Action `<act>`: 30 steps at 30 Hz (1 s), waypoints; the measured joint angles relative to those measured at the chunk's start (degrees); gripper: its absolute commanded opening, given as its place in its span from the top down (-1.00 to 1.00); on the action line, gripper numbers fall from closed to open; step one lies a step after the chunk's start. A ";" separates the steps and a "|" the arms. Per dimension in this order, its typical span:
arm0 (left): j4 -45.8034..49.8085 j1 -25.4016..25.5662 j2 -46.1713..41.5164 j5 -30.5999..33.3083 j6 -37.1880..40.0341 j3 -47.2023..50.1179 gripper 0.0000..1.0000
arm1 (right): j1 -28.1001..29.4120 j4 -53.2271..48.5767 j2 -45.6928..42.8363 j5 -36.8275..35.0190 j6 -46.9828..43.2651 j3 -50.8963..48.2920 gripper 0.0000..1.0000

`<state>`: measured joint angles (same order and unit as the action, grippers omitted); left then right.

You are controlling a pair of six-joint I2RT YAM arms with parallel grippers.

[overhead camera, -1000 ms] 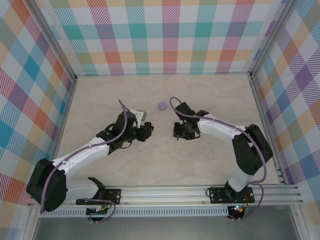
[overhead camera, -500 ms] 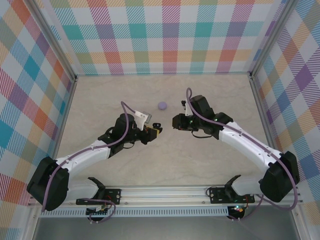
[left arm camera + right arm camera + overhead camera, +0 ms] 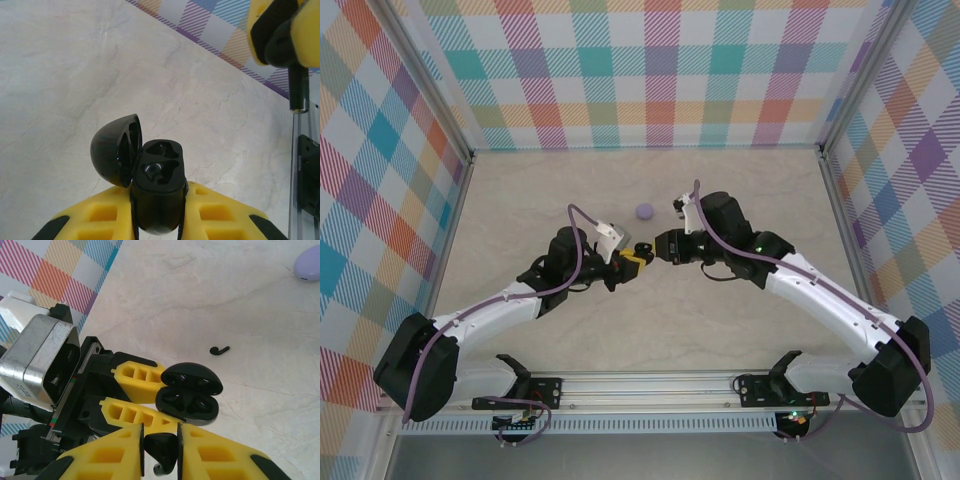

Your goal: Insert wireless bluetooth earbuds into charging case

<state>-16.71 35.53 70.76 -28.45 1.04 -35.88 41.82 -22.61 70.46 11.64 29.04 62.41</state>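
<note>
Yellow pads of my left gripper [image 3: 159, 215] are pressed on a black charging case [image 3: 159, 172]. Its lid is swung open toward nine o'clock and two sockets show. My right gripper [image 3: 160, 442] pinches a black earbud [image 3: 161, 454] close to the case's open mouth. A second black earbud [image 3: 219, 350] lies loose on the marbled table [image 3: 210, 295], at one o'clock from the case. A lilac case [image 3: 644, 211] sits at twelve o'clock from both grippers, apart.

Open black case [image 3: 159, 197], held earbud [image 3: 160, 450], loose earbud [image 3: 219, 350]
</note>
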 measured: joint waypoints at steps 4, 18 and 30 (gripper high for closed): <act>0.00 0.42 0.02 -0.96 1.07 0.00 0.63 | 1.11 -0.07 0.63 -0.72 -1.09 0.92 0.54; 0.09 0.44 -0.83 -2.84 1.84 -0.07 0.63 | 3.58 -0.20 4.15 -4.90 -3.65 3.72 0.55; 0.59 0.46 -2.05 -4.55 1.79 -0.81 0.62 | 5.18 -0.57 5.90 -8.20 -5.40 4.09 0.54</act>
<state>-16.12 35.99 68.71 -32.99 2.83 -36.69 47.00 -23.18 76.36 3.44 23.64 66.50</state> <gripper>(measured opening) 0.208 0.230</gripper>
